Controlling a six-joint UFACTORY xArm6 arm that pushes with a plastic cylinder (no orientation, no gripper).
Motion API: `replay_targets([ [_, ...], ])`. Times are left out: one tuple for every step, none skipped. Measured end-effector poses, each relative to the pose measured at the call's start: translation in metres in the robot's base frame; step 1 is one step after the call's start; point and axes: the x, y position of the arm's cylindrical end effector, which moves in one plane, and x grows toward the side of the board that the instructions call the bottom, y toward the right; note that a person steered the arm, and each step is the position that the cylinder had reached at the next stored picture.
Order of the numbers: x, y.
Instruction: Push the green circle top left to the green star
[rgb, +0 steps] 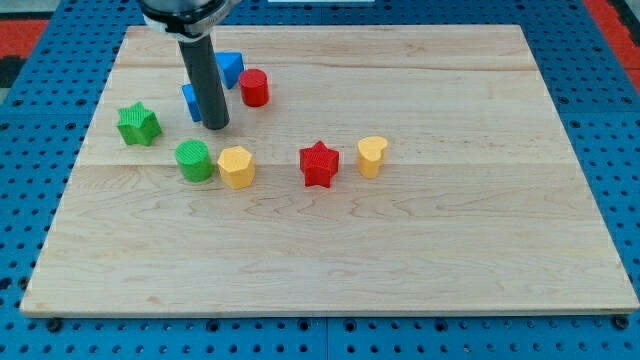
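The green circle (194, 160) stands on the wooden board at the view's left, touching or nearly touching the yellow hexagon (237, 166) on its right. The green star (138, 123) lies up and to the left of the circle, a short gap away. My tip (216, 126) rests on the board just above and slightly right of the green circle, to the right of the green star, not touching either. The rod hides part of a blue block (191, 101) behind it.
A second blue block (231, 67) and a red cylinder (254, 88) sit near the rod toward the view's top. A red star (319, 164) and a yellow heart (371, 156) lie mid-board. The board's left edge (80, 160) is close to the green star.
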Motion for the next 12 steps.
replay_targets([
  [0.027, -0.003],
  [0.061, 0.005],
  [0.097, 0.043],
  [0.095, 0.007],
  [0.054, -0.044],
  [0.017, -0.101],
  [0.033, -0.071],
  [0.031, -0.019],
  [-0.016, -0.034],
  [-0.04, -0.076],
  [-0.054, -0.066],
  [-0.058, -0.105],
])
